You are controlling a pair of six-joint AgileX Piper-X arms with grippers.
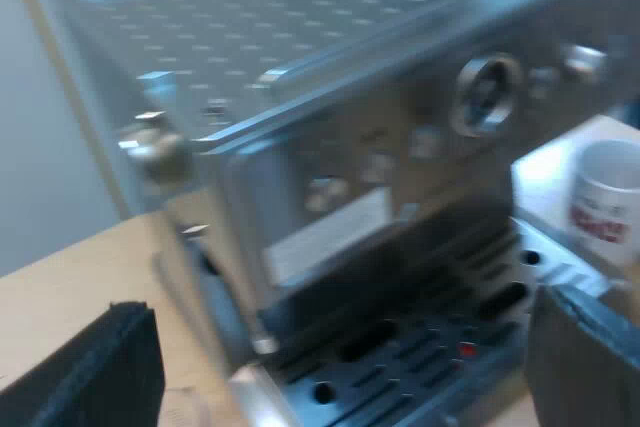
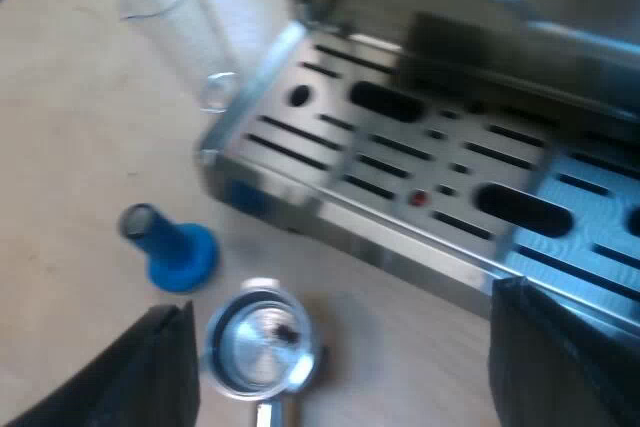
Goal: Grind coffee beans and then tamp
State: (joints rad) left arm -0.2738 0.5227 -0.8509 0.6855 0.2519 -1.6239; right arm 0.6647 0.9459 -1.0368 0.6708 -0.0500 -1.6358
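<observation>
Left gripper (image 1: 335,372), fingers spread, faced the espresso machine (image 1: 330,147). Right gripper (image 2: 345,377), fingers spread, hung over the holder (image 2: 260,352), with the tamper (image 2: 175,252) at its eleven o'clock.

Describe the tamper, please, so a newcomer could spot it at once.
Start at the espresso machine's slotted drip tray. On the table beside it, the tamper sits between the clear measuring glass and the metal holder. It alone is blue.

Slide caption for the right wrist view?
Open right end effector over the holder, blue tamper and glass beside the drip tray.
</observation>
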